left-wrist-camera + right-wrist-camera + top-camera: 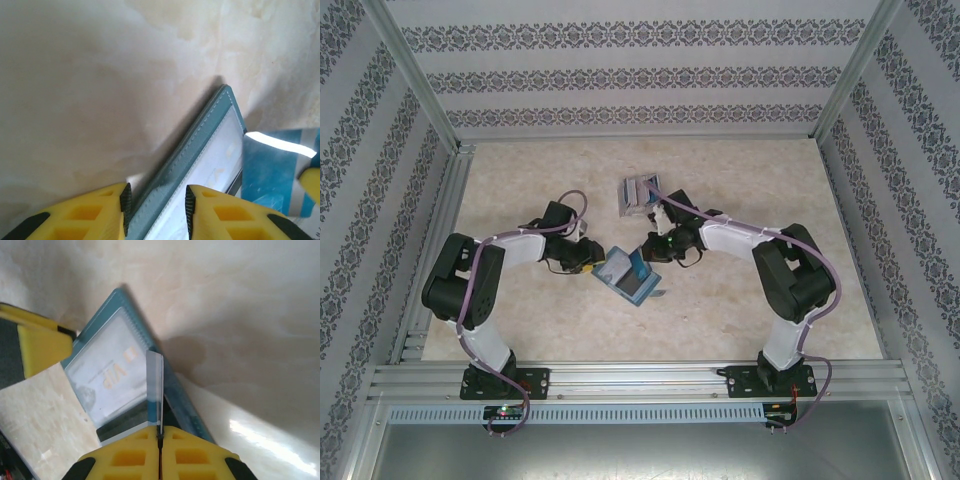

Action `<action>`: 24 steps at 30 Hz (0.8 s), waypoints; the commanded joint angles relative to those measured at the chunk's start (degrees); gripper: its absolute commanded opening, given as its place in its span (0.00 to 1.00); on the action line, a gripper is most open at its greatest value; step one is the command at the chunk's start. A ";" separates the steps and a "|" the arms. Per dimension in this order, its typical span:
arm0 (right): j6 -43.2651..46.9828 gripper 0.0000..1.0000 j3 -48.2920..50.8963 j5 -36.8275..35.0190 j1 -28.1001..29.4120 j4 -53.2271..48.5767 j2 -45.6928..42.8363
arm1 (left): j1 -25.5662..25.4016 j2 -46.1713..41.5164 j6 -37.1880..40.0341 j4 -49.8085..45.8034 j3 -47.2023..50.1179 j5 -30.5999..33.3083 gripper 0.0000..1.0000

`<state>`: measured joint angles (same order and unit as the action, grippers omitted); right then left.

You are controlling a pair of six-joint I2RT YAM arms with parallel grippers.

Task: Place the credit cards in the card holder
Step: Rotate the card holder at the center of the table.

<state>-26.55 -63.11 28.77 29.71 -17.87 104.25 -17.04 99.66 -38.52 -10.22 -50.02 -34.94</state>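
Observation:
The teal card holder (pixel 628 277) lies open mid-table, its left leaf tilted up. My left gripper (pixel 592 258) is closing on that leaf's stitched edge (pixel 200 150), one pad outside it and one on the clear window; the gripper (pixel 156 200) straddles it at a slant. My right gripper (pixel 658 250) is shut on a blue-and-white card (pixel 155 385), seen edge-on, its free end over the holder's inner fold (pixel 107 367). A "VIP" card shows behind the window. The blue-and-white card (pixel 272 170) glints in the left wrist view. The remaining credit cards (pixel 638 192) sit fanned behind the right arm.
The beige marbled tabletop (pixel 520 180) is fenced by patterned walls and an aluminium frame (pixel 430 100). A slotted rail (pixel 640 380) runs along the near edge by the arm bases. The left gripper's yellow finger (pixel 45 342) stands close to the held card.

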 commanded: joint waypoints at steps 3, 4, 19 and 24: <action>6.94 0.09 -2.38 -1.02 -3.05 -4.52 1.39 | -6.86 0.19 -5.64 2.52 2.52 0.09 0.36; 7.93 0.08 -3.57 -1.56 -3.40 -5.38 2.32 | -7.89 0.18 -6.59 3.33 2.51 0.21 0.36; -3.52 0.09 8.02 0.88 -2.65 3.63 -14.25 | -12.72 -4.57 -11.07 2.89 4.34 5.81 0.31; -7.67 0.09 13.44 2.21 0.00 7.87 -15.25 | -12.67 -1.76 -6.58 -1.68 0.37 7.29 0.26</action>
<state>-30.28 -52.42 29.47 28.42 -13.67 88.31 -29.56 96.64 -48.51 -7.68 -47.05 -29.54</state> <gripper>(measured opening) 0.094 0.274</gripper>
